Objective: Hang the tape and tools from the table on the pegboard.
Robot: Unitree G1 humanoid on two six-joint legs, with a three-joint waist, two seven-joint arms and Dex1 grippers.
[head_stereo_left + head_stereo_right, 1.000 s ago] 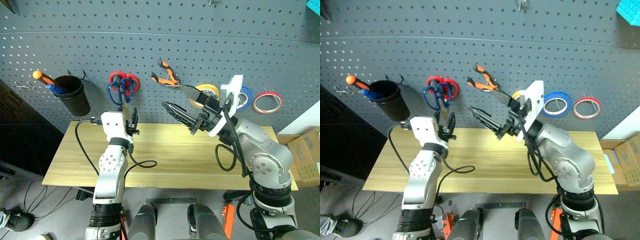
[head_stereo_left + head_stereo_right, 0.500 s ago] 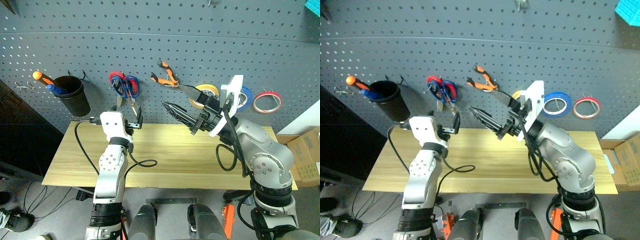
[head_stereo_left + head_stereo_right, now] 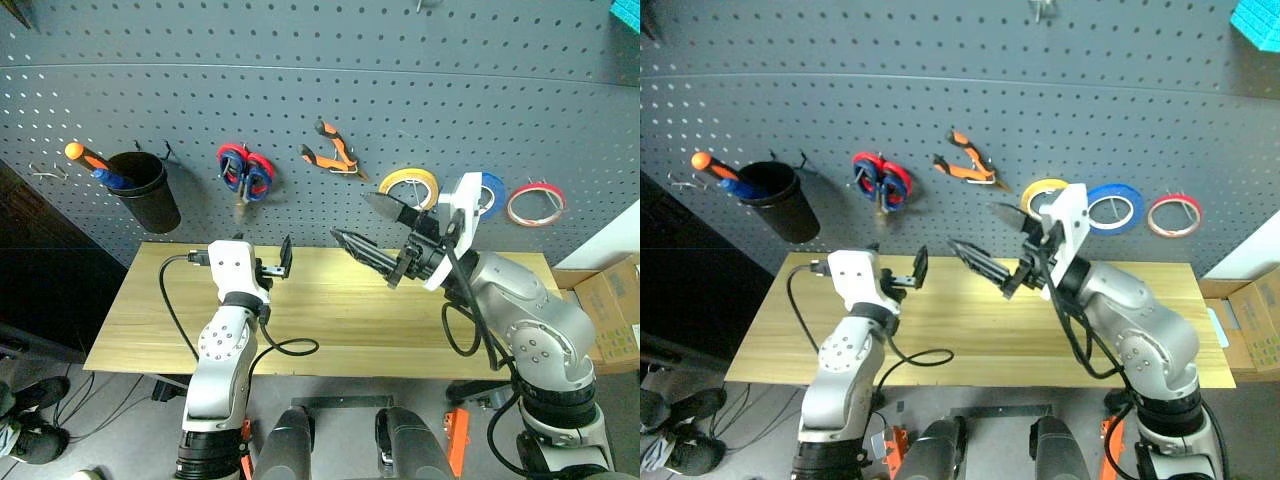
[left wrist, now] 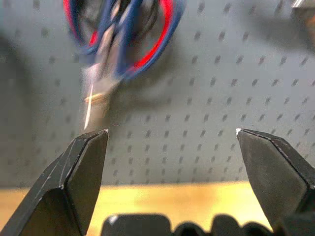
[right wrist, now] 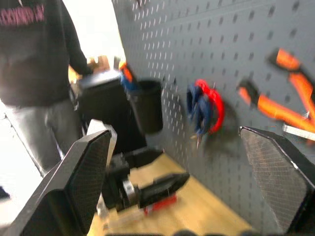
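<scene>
Wooden surface [image 3: 330,310] carries a red-handled tool | left gripper [image 3: 262,268] fingers wide apart, hold nothing | right gripper [image 3: 372,232] fingers wide apart, hold nothing | scissors [image 3: 246,175], pliers [image 3: 333,150], tape [image 3: 535,203] hang on pegboard [image 3: 330,70] | advice: draw both arms back slowly, not touching the hung things.

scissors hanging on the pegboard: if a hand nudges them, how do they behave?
The scissors hang from the pegboard by their red and blue handle loops, blades down, so a nudge would probably set them swinging. They look blurred in the left wrist view, which hints they are swaying now. The steel blades should be stiff; the loops sit loosely, so an upward push might unhook them.
</scene>
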